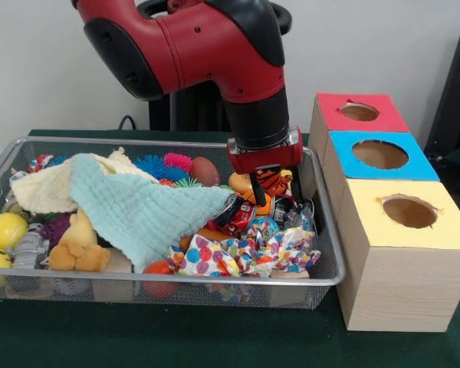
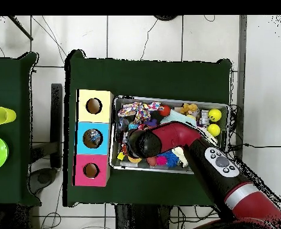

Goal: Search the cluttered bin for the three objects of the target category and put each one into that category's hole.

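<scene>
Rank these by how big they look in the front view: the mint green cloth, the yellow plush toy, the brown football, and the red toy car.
1. Mint green cloth
2. Yellow plush toy
3. Red toy car and brown football: they look about alike, and the football lies farther from the camera and is partly hidden, so no ranking between them.

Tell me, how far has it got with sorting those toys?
One toy looks sorted, in the blue hole; no toy shows in the yellow or red hole. The gripper is down among the toys at the bin's box end, over an orange striped toy. Two placements seem left.
</scene>
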Robot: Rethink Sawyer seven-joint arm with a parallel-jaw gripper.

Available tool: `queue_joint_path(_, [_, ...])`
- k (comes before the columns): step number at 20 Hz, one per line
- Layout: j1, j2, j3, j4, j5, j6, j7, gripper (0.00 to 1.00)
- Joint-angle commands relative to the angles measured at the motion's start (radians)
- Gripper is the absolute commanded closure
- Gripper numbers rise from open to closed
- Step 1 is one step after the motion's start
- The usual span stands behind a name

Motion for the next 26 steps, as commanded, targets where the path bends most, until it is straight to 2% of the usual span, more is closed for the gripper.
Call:
queue_joint_path(1, [0.000, -0.025, -0.069, 0.002, -0.002, -0.058, 0.041, 0.00])
queue_joint_path(3, [0.050, -0.062, -0.147, -0.003, -0.006, -0.100, 0.168, 0.00])
queue_joint_path(6, [0.108, -0.088, -0.234, -0.018, -0.002, -0.134, 0.266, 0.00])
queue_joint_path(10, [0.101, -0.083, -0.238, -0.014, 0.045, -0.137, 0.197, 0.00])
queue_joint_path(16, [0.125, -0.100, -0.255, -0.002, 0.108, -0.146, 0.174, 0.00])
queue_joint_path(19, [0.111, -0.072, -0.220, -0.018, 0.140, -0.132, 0.118, 0.00])
queue_joint_path(26, [0.121, -0.092, -0.183, -0.027, 0.239, -0.075, 0.082, 0.00])
